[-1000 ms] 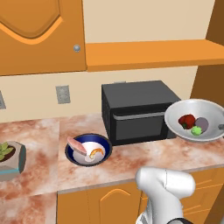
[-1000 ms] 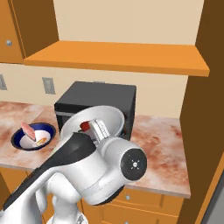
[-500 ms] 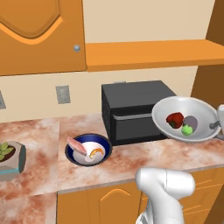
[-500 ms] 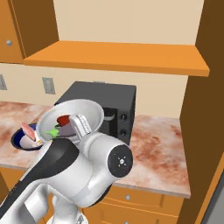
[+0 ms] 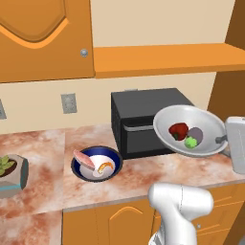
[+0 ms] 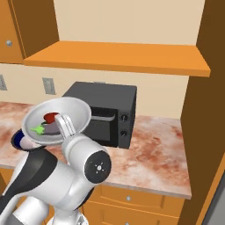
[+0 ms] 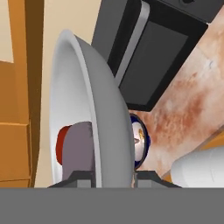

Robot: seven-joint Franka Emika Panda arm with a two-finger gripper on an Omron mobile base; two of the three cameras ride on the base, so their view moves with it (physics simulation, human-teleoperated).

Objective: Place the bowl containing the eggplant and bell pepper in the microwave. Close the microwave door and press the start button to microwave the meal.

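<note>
Two dark fingertips of our gripper (image 7: 113,177) stand either side of the rim of the pale bowl (image 7: 103,109), one inside and one outside, so we read the jaws as clamped on that rim. In the hand view the bowl appears edge-on, with the dull purple eggplant (image 7: 78,151) and a sliver of the red bell pepper (image 7: 62,144) inside it. From the left base view we see the bowl (image 5: 203,143) lifted clear of the counter (image 5: 43,148), tilted toward the camera, in front of the right part of the black box oven (image 5: 139,112); the bell pepper (image 5: 178,130) and eggplant (image 5: 195,135) lie side by side in it, a small green bit at the eggplant's lower end. From the right base view the bowl (image 6: 72,110) hangs left of the oven (image 6: 103,99), above our arm's white elbow. On the counter to the oven's left rests a dark-blue bowl (image 5: 96,164) with food in it, and further left a small planter (image 5: 12,174).
</note>
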